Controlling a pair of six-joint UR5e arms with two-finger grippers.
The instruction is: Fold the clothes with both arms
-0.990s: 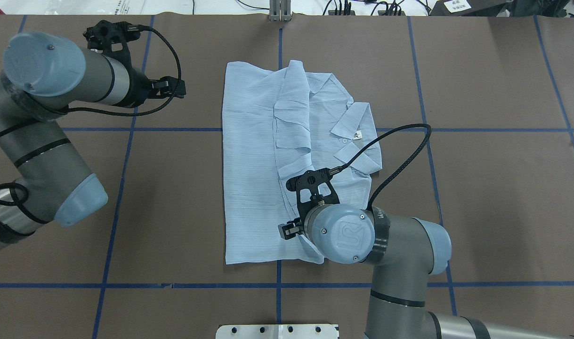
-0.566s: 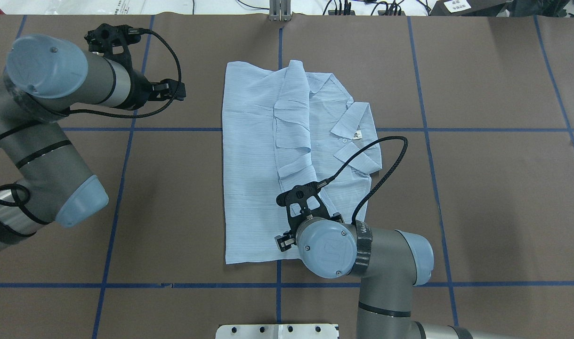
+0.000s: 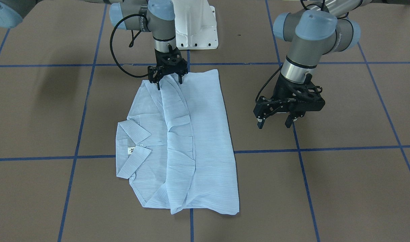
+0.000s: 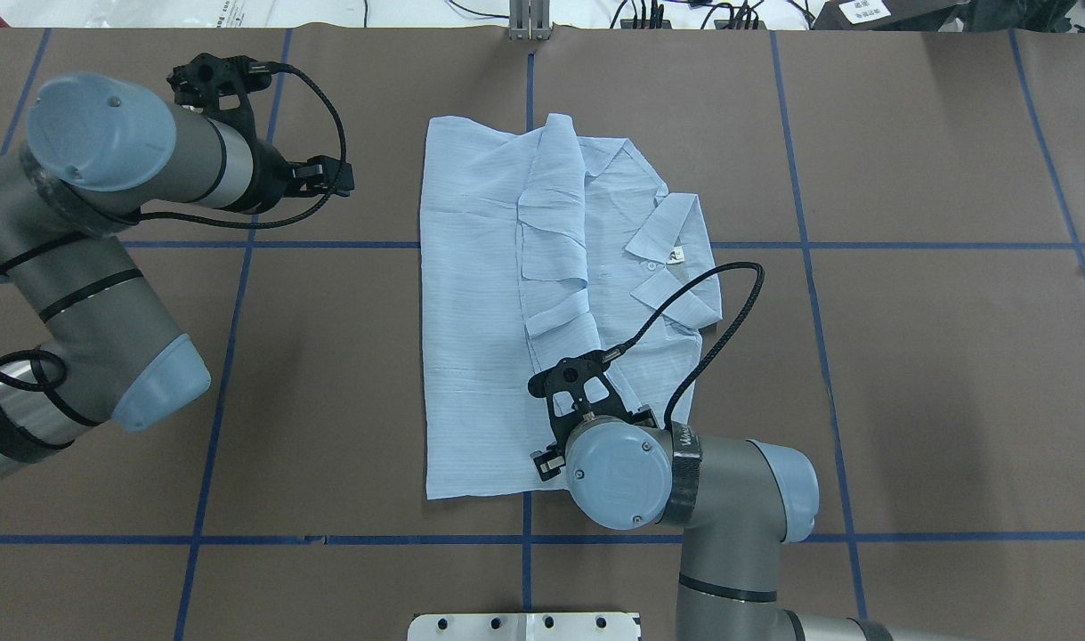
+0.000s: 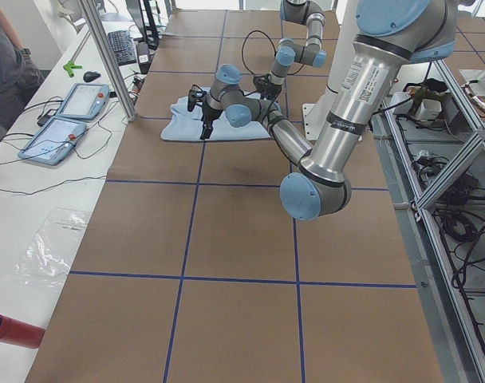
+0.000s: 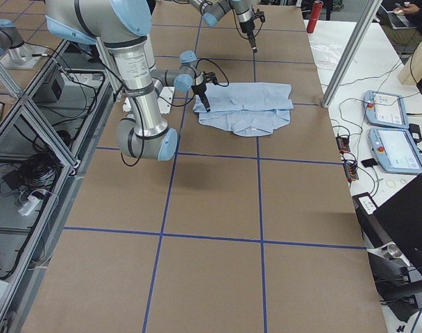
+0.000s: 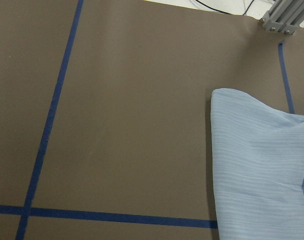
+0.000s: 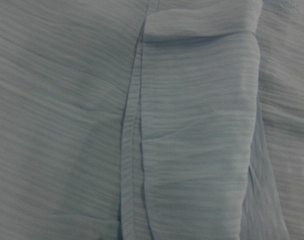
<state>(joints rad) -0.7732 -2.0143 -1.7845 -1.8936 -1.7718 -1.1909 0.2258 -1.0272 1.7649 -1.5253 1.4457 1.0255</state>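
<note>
The shirt (image 3: 205, 134) is lying folded mid-frame on the counter (image 3: 326, 185). We are holding our right fingers (image 3: 158, 84) spread astride its upper edge, and our left fingers (image 3: 260, 123) spread, hovering at frame right.

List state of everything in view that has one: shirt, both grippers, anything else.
shirt: flat on the table, partly folded, folded-in cloth lying along its middle.
collar: lying open, neck label showing.
right gripper: open, fingers pointing down at the shirt's edge nearest the robot base.
left gripper: open, empty, above bare table beside the shirt.
</note>
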